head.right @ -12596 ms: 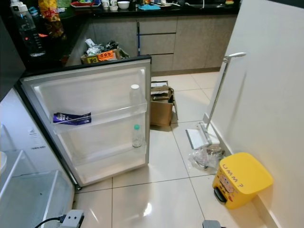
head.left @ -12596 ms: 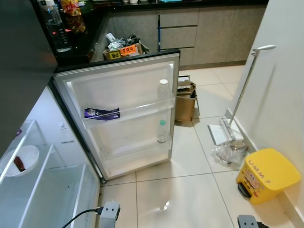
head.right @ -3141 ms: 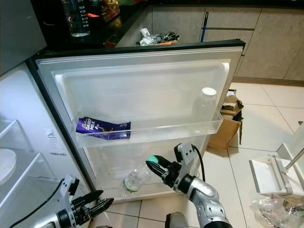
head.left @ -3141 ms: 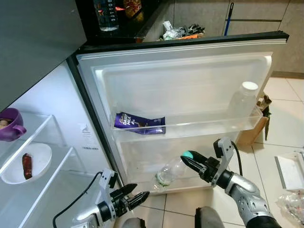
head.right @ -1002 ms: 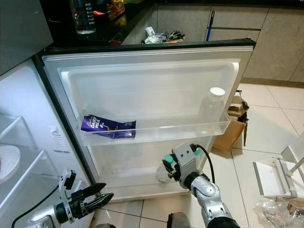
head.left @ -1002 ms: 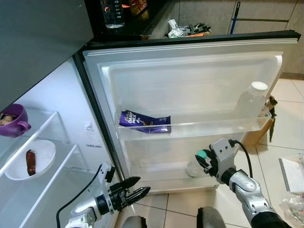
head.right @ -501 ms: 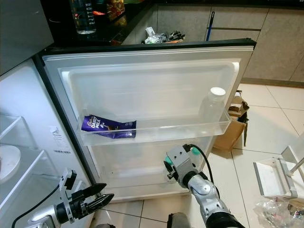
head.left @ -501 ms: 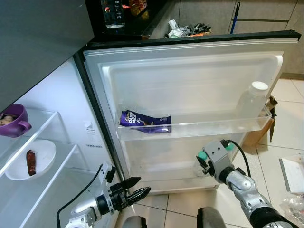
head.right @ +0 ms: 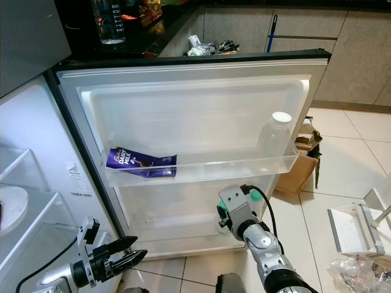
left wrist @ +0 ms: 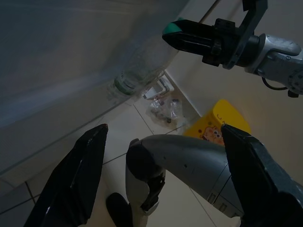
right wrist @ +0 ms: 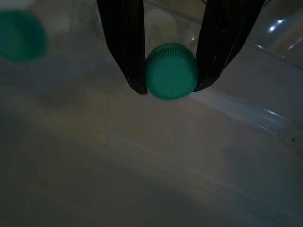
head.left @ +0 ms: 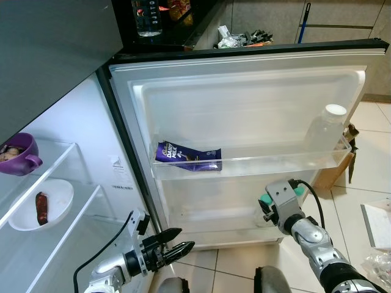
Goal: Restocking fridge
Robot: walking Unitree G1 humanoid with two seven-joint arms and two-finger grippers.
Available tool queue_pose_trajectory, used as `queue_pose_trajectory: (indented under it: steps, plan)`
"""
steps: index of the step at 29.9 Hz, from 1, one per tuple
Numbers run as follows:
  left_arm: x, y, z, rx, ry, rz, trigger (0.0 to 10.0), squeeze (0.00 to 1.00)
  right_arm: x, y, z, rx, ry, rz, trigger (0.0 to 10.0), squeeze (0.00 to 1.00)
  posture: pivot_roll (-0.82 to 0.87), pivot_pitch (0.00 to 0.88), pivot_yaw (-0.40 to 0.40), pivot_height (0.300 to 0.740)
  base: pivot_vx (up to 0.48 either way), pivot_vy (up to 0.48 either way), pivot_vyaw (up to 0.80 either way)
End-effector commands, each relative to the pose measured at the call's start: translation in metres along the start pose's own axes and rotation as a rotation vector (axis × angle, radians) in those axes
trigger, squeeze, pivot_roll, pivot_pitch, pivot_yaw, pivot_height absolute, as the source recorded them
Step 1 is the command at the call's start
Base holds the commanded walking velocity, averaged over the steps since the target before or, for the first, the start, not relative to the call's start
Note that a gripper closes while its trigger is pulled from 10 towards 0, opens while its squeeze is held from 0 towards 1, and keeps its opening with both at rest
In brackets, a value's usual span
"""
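**A:** ok so where's the bottle at? All I can make out is the right gripper (right wrist: 170,87) shoved up against the fridge door (head.left: 244,97).

**B:** It's got it by the top. In the right wrist view the two black fingers (right wrist: 124,45) are clamped on either side of the green cap (right wrist: 171,72), touching it on both sides. The clear bottle (left wrist: 142,66) sits in the lower door shelf (head.right: 183,235), below the upper door shelf (head.left: 256,166).

**A:** And the upper shelf?

**B:** A purple chocolate bar (head.left: 186,156) lying at its left end, a white-capped bottle (head.left: 325,129) standing at the right end.

**A:** Left arm doing anything?

**B:** Nope. Left gripper (head.left: 173,250) hangs low near the floor by the fridge's bottom corner, fingers spread apart, holding nothing. Inside the fridge there's a purple mug (head.left: 18,157) and a white bowl (head.left: 43,204) on the shelves.
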State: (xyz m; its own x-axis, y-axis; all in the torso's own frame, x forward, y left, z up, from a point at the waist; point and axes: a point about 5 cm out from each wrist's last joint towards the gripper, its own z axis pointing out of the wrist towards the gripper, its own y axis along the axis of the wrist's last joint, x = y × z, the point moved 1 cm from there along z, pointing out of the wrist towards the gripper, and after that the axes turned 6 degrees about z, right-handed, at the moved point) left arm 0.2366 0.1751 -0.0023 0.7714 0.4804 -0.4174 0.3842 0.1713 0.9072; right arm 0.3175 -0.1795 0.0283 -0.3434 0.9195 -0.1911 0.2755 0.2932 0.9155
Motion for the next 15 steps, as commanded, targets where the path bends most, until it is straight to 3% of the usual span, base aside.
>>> queue_pose_trajectory:
  steps: [1,2,3,5,6,9,10,11,12,13,14,15]
  plan:
    - [-0.0022,-0.0038,0.0004,0.010,-0.004,-0.008,10.0,0.00,-0.0113,0.0049,0.0004,-0.010,-0.060,0.006,10.0,0.00,-0.05,0.008,0.000,0.587,0.000,0.000,0.00]
    - [-0.0022,-0.0040,0.0003,0.011,-0.003,-0.008,10.0,0.00,-0.0119,0.0047,0.0005,-0.009,-0.066,0.007,10.0,0.00,-0.05,0.008,0.000,0.587,0.000,0.000,0.00]
    - [-0.0023,-0.0041,0.0003,0.011,-0.003,-0.008,10.0,0.00,-0.0128,0.0046,0.0005,-0.008,-0.074,0.008,10.0,0.09,-0.05,0.008,0.000,0.587,0.000,0.000,0.00]
    - [-0.0024,-0.0042,0.0003,0.011,-0.003,-0.008,10.0,0.00,-0.0134,0.0045,0.0005,-0.007,-0.079,0.008,10.0,0.09,-0.05,0.008,0.000,0.587,0.000,0.000,0.00]
    - [-0.0024,-0.0042,0.0004,0.011,-0.004,-0.008,10.0,0.00,-0.0137,0.0045,0.0006,-0.008,-0.080,0.013,10.0,1.00,-0.05,0.008,0.001,0.587,0.000,0.000,0.00]
    - [-0.0025,-0.0042,0.0005,0.011,-0.004,-0.008,10.0,0.00,-0.0143,0.0047,0.0005,-0.011,-0.085,0.018,10.0,1.00,-0.05,0.008,0.001,0.587,0.000,0.000,0.00]
    - [-0.0025,-0.0042,0.0005,0.012,-0.004,-0.008,10.0,0.00,-0.0151,0.0052,0.0006,-0.013,-0.093,0.020,10.0,0.91,-0.05,0.009,0.001,0.587,0.000,0.000,0.00]
    - [-0.0025,-0.0042,0.0005,0.012,-0.004,-0.008,10.0,0.00,-0.0151,0.0052,0.0006,-0.013,-0.093,0.020,10.0,0.91,-0.05,0.009,0.001,0.587,0.000,0.000,0.00]
    - [-0.0024,-0.0042,0.0005,0.013,-0.004,-0.008,10.0,0.00,-0.0159,0.0058,0.0007,-0.018,-0.099,0.028,10.0,0.20,-0.05,0.009,0.002,0.587,0.000,0.000,0.00]
    - [-0.0024,-0.0042,0.0004,0.014,-0.004,-0.007,10.0,0.00,-0.0164,0.0063,0.0007,-0.021,-0.103,0.033,10.0,0.14,-0.05,0.009,0.002,0.587,0.000,0.000,0.00]
    - [-0.0024,-0.0042,0.0004,0.014,-0.004,-0.007,10.0,0.00,-0.0164,0.0063,0.0007,-0.021,-0.103,0.033,10.0,0.14,-0.05,0.009,0.002,0.587,0.000,0.000,0.00]
    - [-0.0023,-0.0042,0.0003,0.015,-0.004,-0.007,10.0,0.00,-0.0170,0.0066,0.0009,-0.023,-0.108,0.037,10.0,0.00,-0.05,0.009,0.003,0.587,0.000,0.000,0.00]
